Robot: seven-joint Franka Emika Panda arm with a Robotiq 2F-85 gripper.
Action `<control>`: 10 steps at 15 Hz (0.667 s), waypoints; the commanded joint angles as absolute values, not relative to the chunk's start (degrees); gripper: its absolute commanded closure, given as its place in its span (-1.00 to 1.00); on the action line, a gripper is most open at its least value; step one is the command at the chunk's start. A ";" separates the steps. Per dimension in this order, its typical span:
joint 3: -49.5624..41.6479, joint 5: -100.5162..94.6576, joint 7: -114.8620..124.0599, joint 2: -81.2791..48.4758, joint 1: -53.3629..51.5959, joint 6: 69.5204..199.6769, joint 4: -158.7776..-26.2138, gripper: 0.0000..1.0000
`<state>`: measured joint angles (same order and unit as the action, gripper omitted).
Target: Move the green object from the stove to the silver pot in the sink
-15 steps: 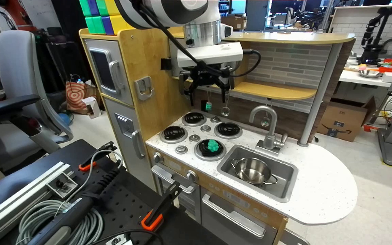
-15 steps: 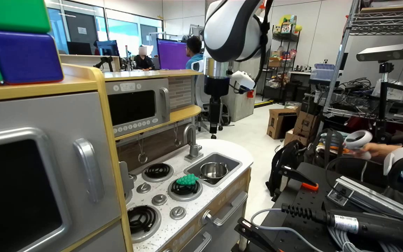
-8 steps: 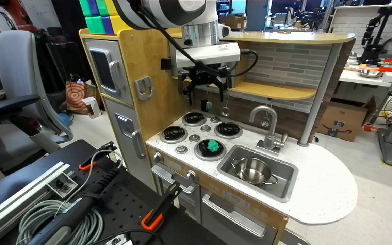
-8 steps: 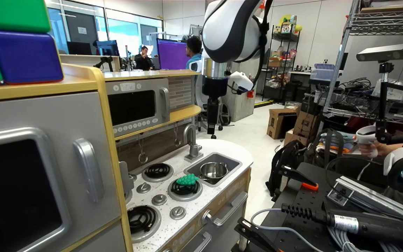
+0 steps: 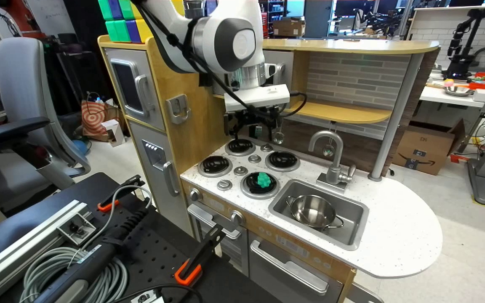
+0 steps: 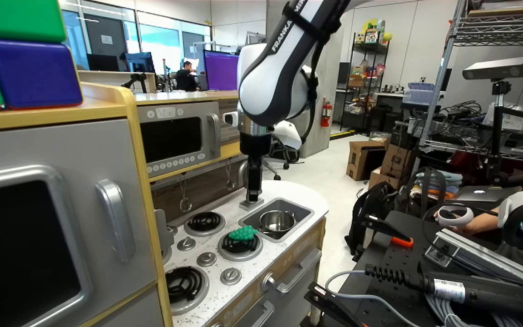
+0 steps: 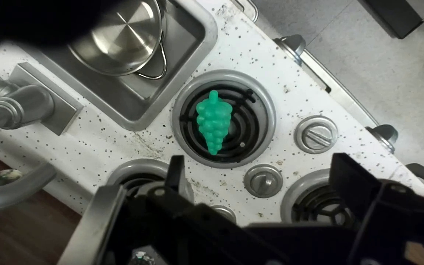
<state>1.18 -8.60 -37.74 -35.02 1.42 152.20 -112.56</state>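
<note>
The green object (image 5: 263,180), a bumpy grape bunch, lies on a black burner of the white stove (image 5: 232,195) beside the sink (image 5: 362,229). It also shows in an exterior view (image 6: 243,233) and the wrist view (image 7: 214,123). The silver pot (image 5: 312,211) stands in the sink and shows in the wrist view (image 7: 123,40), partly hidden by a dark blur. My gripper (image 5: 256,131) is open and empty above the rear of the stove. In the wrist view its fingers (image 7: 259,162) are wide apart, with the green object ahead of and between them, nearer the left finger.
A curved silver faucet (image 5: 336,155) rises behind the sink. A yellow shelf (image 5: 339,113) and hanging utensils (image 5: 278,137) are behind the gripper. A tall wooden cabinet (image 5: 192,97) borders the stove. A black table (image 5: 158,252) with clamps and cables stands in front.
My arm and open gripper have moved down toward the stove, most of it in the last half second. The green object and the pot have not moved.
</note>
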 commanded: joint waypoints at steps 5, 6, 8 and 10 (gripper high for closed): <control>-0.04 -11.66 -27.53 -54.76 0.47 150.24 -90.50 -1.00; -0.02 -11.92 -27.03 -56.74 0.40 148.05 -87.89 -1.00; -0.57 -12.77 -26.22 -59.83 -0.30 144.76 -84.65 -1.00; -0.68 -13.46 -25.90 -62.67 -0.67 140.99 -80.55 -1.00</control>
